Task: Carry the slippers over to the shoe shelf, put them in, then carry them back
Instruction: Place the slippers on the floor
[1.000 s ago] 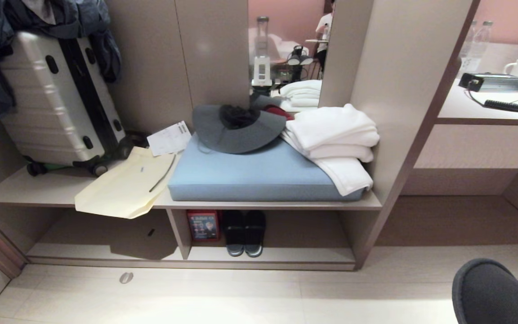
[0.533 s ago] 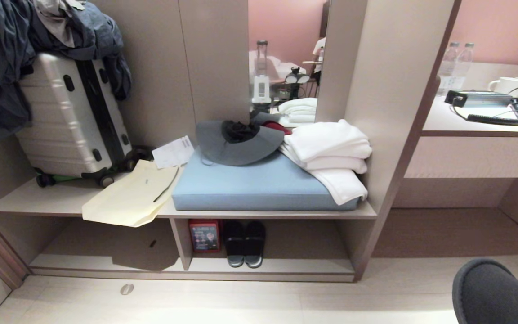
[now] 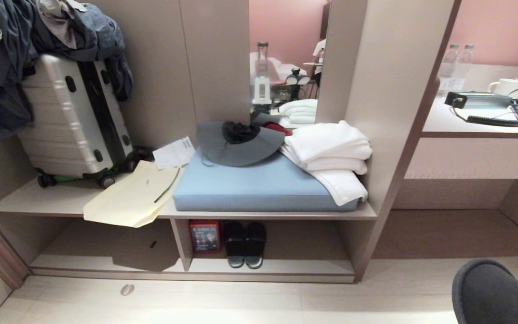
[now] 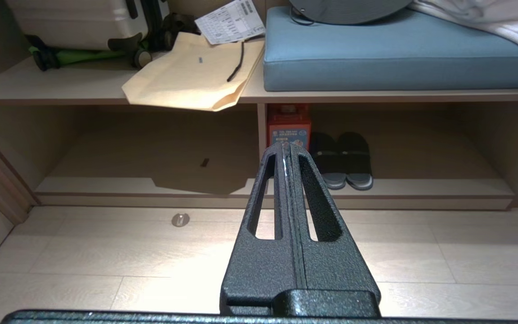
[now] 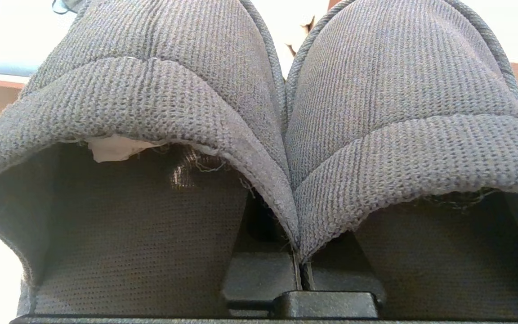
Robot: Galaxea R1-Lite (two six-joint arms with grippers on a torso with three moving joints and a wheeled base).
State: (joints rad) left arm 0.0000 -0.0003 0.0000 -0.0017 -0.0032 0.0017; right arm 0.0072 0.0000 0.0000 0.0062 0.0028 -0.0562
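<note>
While your right gripper (image 5: 298,268) is clamped tight on the slippers (image 5: 160,90), pinching the two inner walls together between its fingers, the pair sits toes-forward right in front of that wrist camera and fills nearly the whole view. From the head view you only catch the slippers' rounded dark toes poking in at the lower right corner, low over the floor (image 3: 223,301) and well off to the right of the shoe shelf (image 3: 268,266). So they're not in yet.

Your left gripper (image 4: 287,150) is empty, fingers pressed flat against each other, pointing steeply down over the floor in front of the shelf's upright divider (image 4: 262,135). Neither arm itself shows in the head view.

Heads up on the right compartment: just right of the divider stands a red box (image 3: 204,236), and touching beside it is another dark pair with pale sole rims (image 3: 244,243), heels outward on the base board. Rest of that compartment is bare board. Up top there's a blue cushion (image 3: 259,186) with a grey hat (image 3: 238,144) and folded white towels (image 3: 328,155) on it.
</note>
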